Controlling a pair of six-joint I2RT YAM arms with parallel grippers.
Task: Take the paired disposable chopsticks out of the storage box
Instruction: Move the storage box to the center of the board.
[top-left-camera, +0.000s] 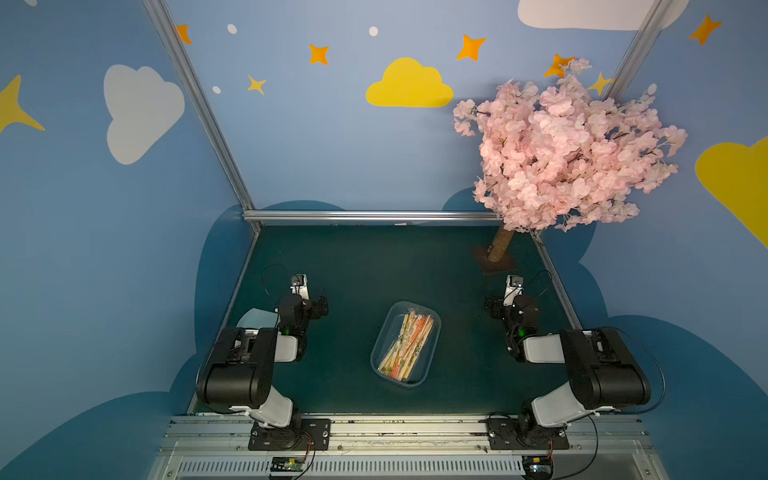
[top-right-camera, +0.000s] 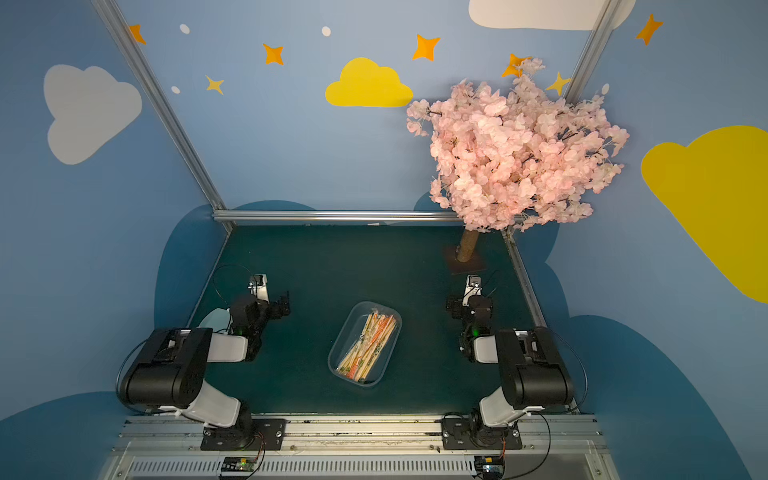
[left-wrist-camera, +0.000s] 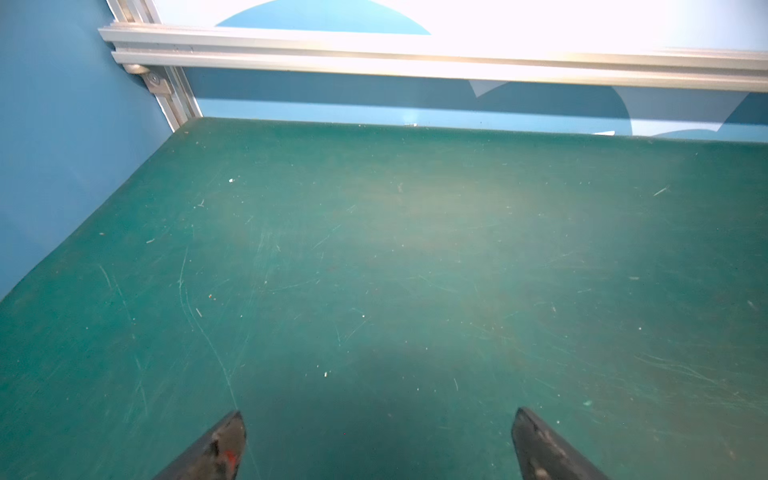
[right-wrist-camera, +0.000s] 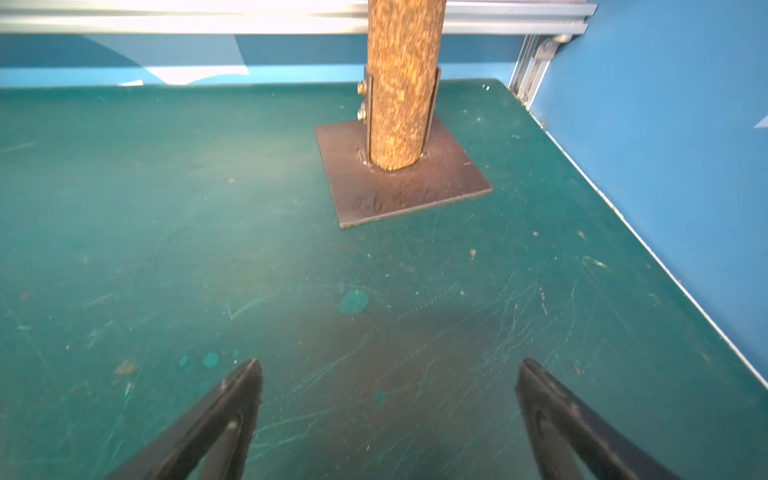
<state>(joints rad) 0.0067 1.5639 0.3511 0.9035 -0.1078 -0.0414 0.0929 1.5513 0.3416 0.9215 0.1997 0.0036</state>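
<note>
In both top views, the storage box (top-left-camera: 379, 338) (top-right-camera: 337, 340), a clear bluish tub, lies slantwise at the middle of the green table. The paired disposable chopsticks (top-left-camera: 409, 347) (top-right-camera: 368, 347) fill it as a bundle of pale sticks with orange and green marks. My left gripper (top-left-camera: 322, 307) (top-right-camera: 284, 305) hovers well to the left of the box. My right gripper (top-left-camera: 490, 307) (top-right-camera: 451, 307) hovers well to the right. The left wrist view shows the left gripper (left-wrist-camera: 380, 411) open over bare mat. The right gripper (right-wrist-camera: 390, 361) is open too, with nothing between its fingers. Neither wrist view shows the box.
A pink blossom tree stands at the back right; its trunk (top-left-camera: 500, 245) (right-wrist-camera: 403, 83) rises from a square metal base plate (right-wrist-camera: 415, 195) ahead of the right gripper. An aluminium rail (top-left-camera: 370, 215) and blue walls bound the table (top-left-camera: 340, 257) behind and at both sides.
</note>
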